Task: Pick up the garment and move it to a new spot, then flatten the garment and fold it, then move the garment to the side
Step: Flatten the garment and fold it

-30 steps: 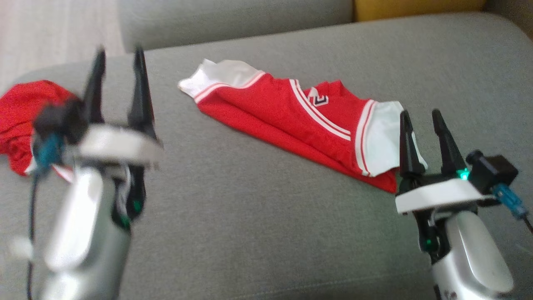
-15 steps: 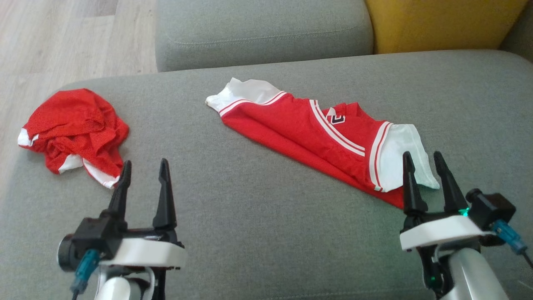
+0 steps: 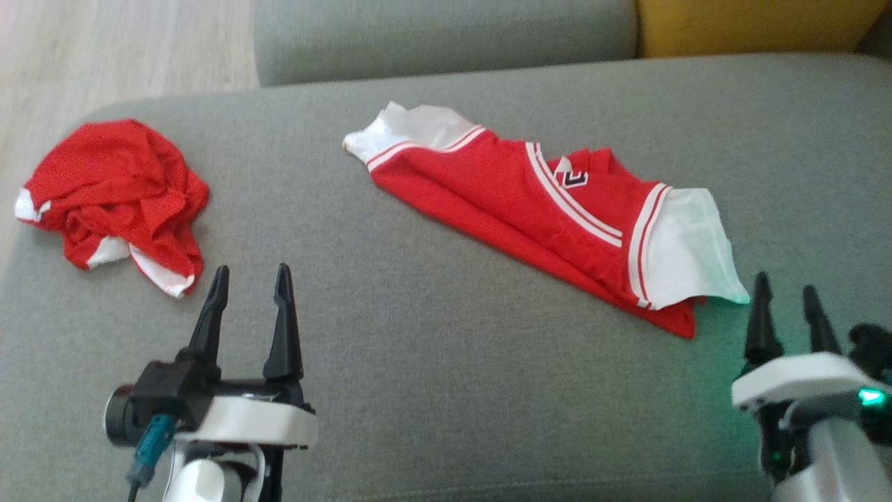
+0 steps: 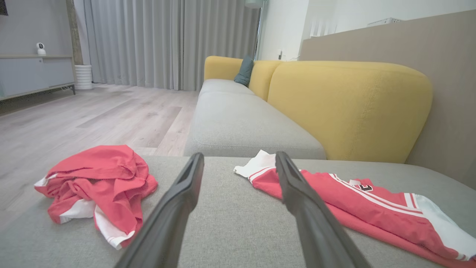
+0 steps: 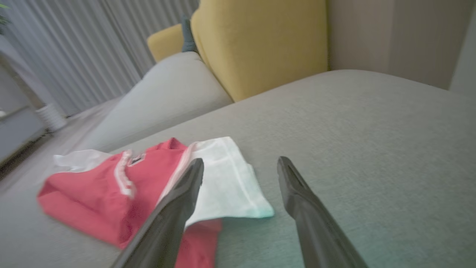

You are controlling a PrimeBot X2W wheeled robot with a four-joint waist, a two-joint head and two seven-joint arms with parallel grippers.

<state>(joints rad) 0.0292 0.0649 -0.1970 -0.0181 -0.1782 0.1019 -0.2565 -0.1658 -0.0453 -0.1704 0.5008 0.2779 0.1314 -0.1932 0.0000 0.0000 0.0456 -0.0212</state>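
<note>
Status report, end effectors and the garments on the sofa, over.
Left end effector open, empty. Right end effector open, empty, near folded jersey. Crumpled red garment at left, untouched. No obstruction.

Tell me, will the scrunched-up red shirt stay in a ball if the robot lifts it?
Probably not. The scrunched-up red shirt lies in soft, loose folds, so it would likely droop and unfurl from one pinch. It looks thin, so probably light. Pushed, it may bunch on the grey cushion, not slide.

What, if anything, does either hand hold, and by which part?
Nothing: left hand and right hand are open and empty; the folded garment lies free on the cushion.
</note>
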